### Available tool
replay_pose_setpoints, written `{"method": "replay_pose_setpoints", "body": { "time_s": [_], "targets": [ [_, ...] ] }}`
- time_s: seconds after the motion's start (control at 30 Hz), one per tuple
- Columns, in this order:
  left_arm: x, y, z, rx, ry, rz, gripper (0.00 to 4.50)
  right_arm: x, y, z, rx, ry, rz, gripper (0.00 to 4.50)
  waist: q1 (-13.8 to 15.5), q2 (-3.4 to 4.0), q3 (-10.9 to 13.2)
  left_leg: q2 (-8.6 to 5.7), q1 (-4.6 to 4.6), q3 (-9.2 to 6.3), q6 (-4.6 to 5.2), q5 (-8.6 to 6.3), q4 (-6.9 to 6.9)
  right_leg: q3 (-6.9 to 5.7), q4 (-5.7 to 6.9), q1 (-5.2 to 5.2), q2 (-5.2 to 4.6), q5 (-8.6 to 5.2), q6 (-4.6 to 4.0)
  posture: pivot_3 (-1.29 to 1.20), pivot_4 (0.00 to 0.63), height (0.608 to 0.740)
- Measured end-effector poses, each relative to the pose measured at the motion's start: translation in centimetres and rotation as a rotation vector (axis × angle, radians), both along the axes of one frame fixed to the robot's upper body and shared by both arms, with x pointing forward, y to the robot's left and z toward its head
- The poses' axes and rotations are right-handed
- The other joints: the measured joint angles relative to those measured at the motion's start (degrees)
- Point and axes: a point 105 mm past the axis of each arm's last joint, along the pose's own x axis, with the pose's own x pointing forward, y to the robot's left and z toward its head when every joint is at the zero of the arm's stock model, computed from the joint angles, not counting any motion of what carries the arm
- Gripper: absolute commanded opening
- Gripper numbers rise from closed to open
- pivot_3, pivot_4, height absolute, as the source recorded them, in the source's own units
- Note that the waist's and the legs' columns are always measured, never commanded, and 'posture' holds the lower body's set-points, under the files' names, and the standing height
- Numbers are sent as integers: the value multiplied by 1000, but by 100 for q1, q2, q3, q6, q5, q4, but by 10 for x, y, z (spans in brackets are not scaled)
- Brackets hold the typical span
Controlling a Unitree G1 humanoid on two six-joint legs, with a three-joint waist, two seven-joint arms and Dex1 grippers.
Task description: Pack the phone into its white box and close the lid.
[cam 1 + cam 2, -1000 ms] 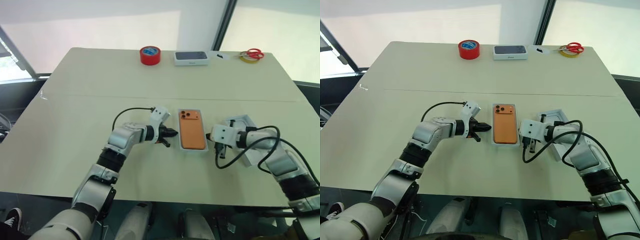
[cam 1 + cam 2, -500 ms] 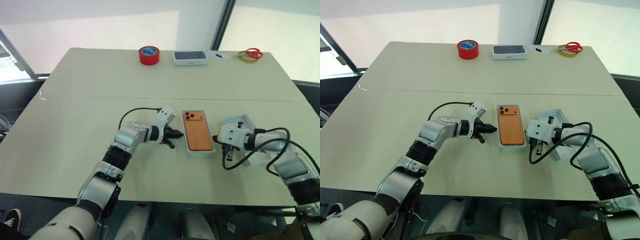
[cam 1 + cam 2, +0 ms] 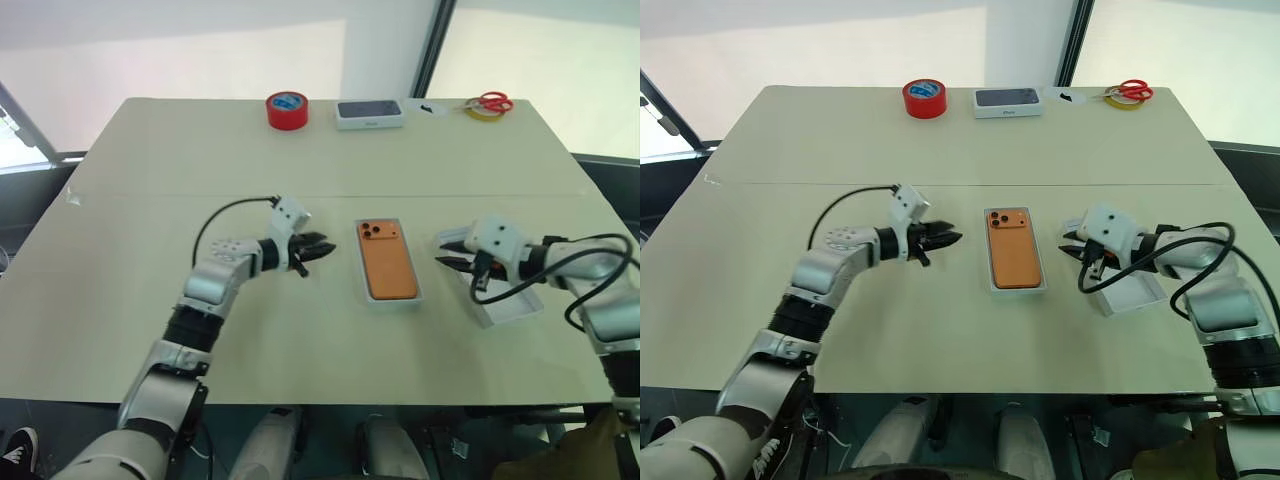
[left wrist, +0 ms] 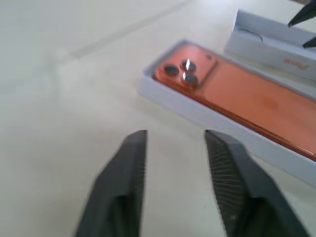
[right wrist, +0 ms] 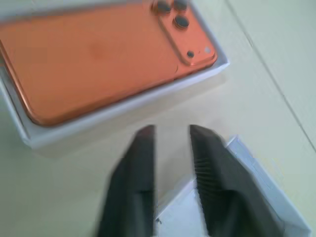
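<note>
The orange phone (image 3: 388,260) lies lenses-up inside the shallow white box (image 3: 395,300) at the table's middle. My left gripper (image 3: 322,247) hovers just left of the box, pointing at it, open and empty. In the left wrist view its fingers (image 4: 126,163) stand apart, with the phone (image 4: 247,94) ahead. To the right of the box, my right gripper (image 3: 447,257) is open and empty, pointing at the phone (image 5: 98,54). The white lid (image 3: 505,305) lies open side up under the right wrist, apart from the box.
Along the far edge stand a red tape roll (image 3: 287,108), a white box with a dark phone picture (image 3: 368,113), and red scissors on a yellow tape roll (image 3: 482,104). Black cables loop off both wrists.
Both grippers have opened from shut and drawn back from the box, the left leftward, the right rightward and up. The phone and box have moved a little to the right and turned slightly; the camera view has shifted.
</note>
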Motion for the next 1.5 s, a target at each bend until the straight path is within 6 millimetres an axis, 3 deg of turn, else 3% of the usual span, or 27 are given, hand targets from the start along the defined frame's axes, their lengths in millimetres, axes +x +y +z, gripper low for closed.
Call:
{"method": "replay_pose_setpoints", "body": {
  "time_s": [0.07, 0.1, 0.23, 0.5, 0.77, 1.07, 1.17, 1.4, 1.5],
  "targets": [
    [-8, 12, 1, 4, -36, -35, 4433, 1, -8, 2, -2, 8, -76, 3957, 1, 3, -1, 0, 0, 1, 1, 0, 0, 2, 0, 0, -1, -2, -5, 0, 150, 736],
    [-11, 19, 0, -7, -26, -42, 4500, 2, -14, 1, -3, 20, -123, 4455, 2, 3, -1, 0, 0, 0, 1, -1, 0, 2, 0, -1, -1, -7, -13, 0, 150, 736],
    [-19, 37, -2, -34, 4, -78, 4500, 0, -25, -4, 6, 59, -278, 4455, 17, 4, 0, 0, -11, 0, 2, -1, 0, 2, 1, -11, -1, -10, -19, 0, 150, 736],
    [-45, 68, -1, 62, -218, -141, 4500, -24, -20, -26, 49, 301, -509, 4455, 1, 12, 2, 2, -16, 5, 3, -2, -9, 10, 1, -23, -3, -12, -25, 0, 150, 736],
    [-64, 76, 4, 91, -294, -207, 4500, -39, 1, -37, 95, 539, -578, 4455, -23, 15, 2, 1, -42, 12, 9, -6, -12, 12, -12, -43, -5, -16, -31, 0, 150, 736],
    [-71, 76, 2, 103, -294, -224, 4500, -34, 6, -38, 130, 587, -628, 4455, -3, 16, 1, 1, -81, 15, 8, -3, -2, 13, 3, -86, -5, -2, -10, 0, 150, 736],
    [-72, 74, 5, 104, -307, -225, 4500, -30, 3, -38, 121, 578, -655, 3674, -4, 15, 1, 1, -81, 15, 8, -3, 0, 13, 9, -86, -5, -1, -10, 0, 150, 736],
    [-73, 74, 3, 97, -309, -200, 4500, -23, -3, -40, 111, 547, -725, 135, -18, 12, -2, 2, -77, 14, 8, -2, 2, 13, 17, -86, -2, -1, -10, 0, 150, 736],
    [-72, 75, 3, 95, -304, -193, 4500, -22, -2, -41, 114, 543, -729, 53, -34, 9, -6, 4, -75, 13, 7, -2, 3, 13, 19, -85, 0, -1, -10, 0, 150, 736]
  ]
}}
